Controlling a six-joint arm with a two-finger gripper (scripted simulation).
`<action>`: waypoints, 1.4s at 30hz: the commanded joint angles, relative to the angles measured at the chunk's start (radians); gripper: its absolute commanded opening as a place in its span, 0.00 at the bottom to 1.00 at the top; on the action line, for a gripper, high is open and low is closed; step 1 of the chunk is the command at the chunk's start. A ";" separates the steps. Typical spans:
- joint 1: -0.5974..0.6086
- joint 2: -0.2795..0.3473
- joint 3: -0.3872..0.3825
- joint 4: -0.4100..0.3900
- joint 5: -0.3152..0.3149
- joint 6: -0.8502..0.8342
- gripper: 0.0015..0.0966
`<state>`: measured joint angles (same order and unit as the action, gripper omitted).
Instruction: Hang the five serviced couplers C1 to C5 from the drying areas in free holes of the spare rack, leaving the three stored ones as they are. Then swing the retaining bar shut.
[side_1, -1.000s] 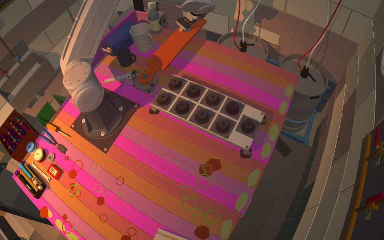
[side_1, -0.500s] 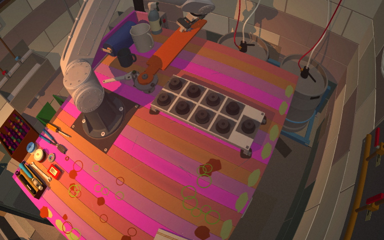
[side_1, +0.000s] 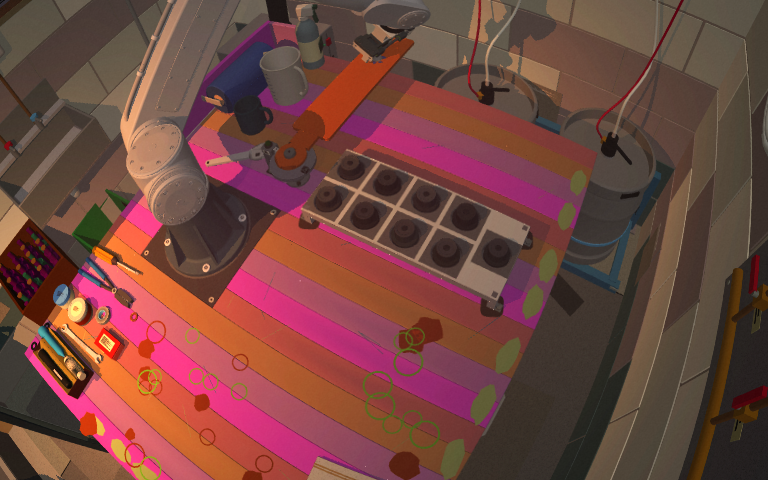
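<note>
On the striped table a grey spare rack point(side_1: 416, 221) lies flat with dark round couplers seated in its holes, several in each of two rows. An orange retaining bar point(side_1: 340, 99) pivots on a round hub point(side_1: 291, 161) at the rack's far-left corner and stands swung away from the rack toward the back. My gripper point(side_1: 376, 48) sits at the bar's far end, fingers around the tip and partly closed; whether they grip the bar is not clear from here.
Behind the work stand a spray bottle point(side_1: 310, 34), a grey jug point(side_1: 285, 73), a dark mug point(side_1: 251, 114) and a blue roll point(side_1: 238, 76). Two kegs point(side_1: 609, 170) stand off the right edge. My arm base point(side_1: 198, 232) is left of the rack; tools point(side_1: 73, 334) line the left edge.
</note>
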<state>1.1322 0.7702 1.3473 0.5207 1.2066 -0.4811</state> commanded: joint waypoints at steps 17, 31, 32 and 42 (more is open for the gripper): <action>0.000 -0.001 -0.001 0.000 0.000 0.000 0.32; 0.000 -0.001 -0.001 0.000 0.000 0.000 0.03; 0.000 -0.001 -0.001 0.000 0.000 0.000 0.01; 0.000 -0.001 -0.001 0.000 0.000 0.000 0.00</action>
<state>1.1321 0.7703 1.3471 0.5209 1.2068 -0.4813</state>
